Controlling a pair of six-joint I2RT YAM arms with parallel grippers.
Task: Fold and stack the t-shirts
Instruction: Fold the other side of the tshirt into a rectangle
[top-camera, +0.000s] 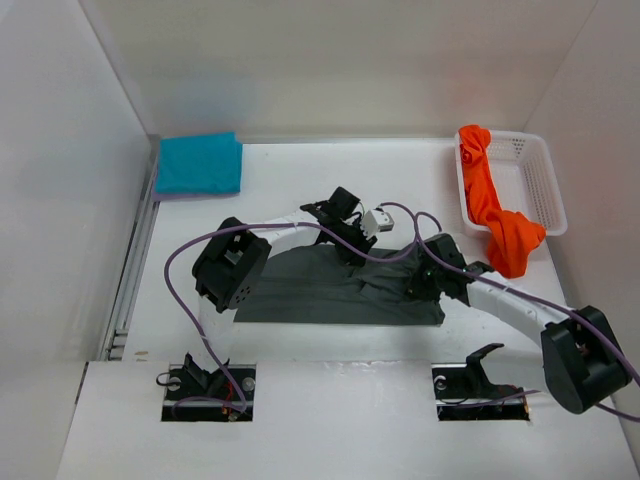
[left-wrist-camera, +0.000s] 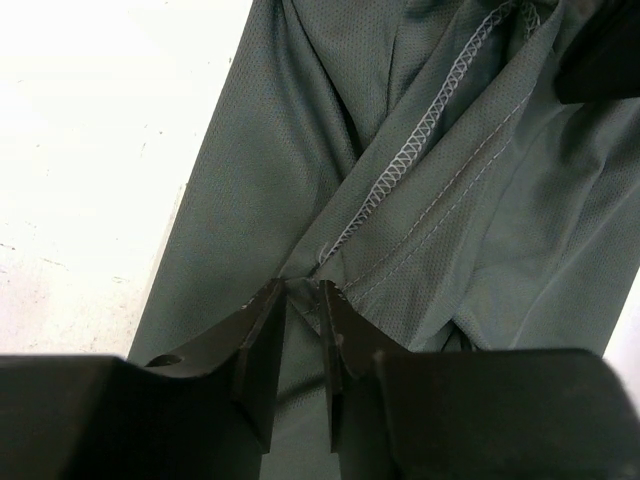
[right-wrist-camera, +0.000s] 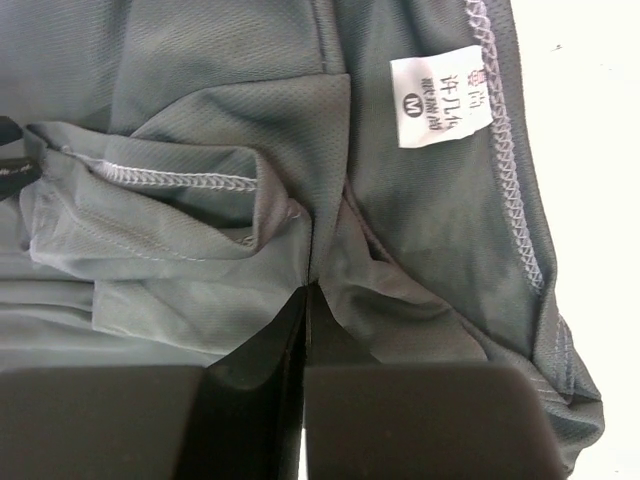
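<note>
At the far left corner a folded teal shirt is lying, finished by the look of it. In the middle the grey shirt is lying across the table, half gathered, and it is the one being folded. The left gripper is closing on a ridge of its cloth beside a stitched seam. The right gripper is holding its jaws pressed together below the collar label, seemingly nipping a thin pleat, though the tips are hiding the cloth. At far right the orange shirt is hanging over the basket rim, waiting. Next, both arms are going to need to lift together and carry the fold across evenly.
</note>
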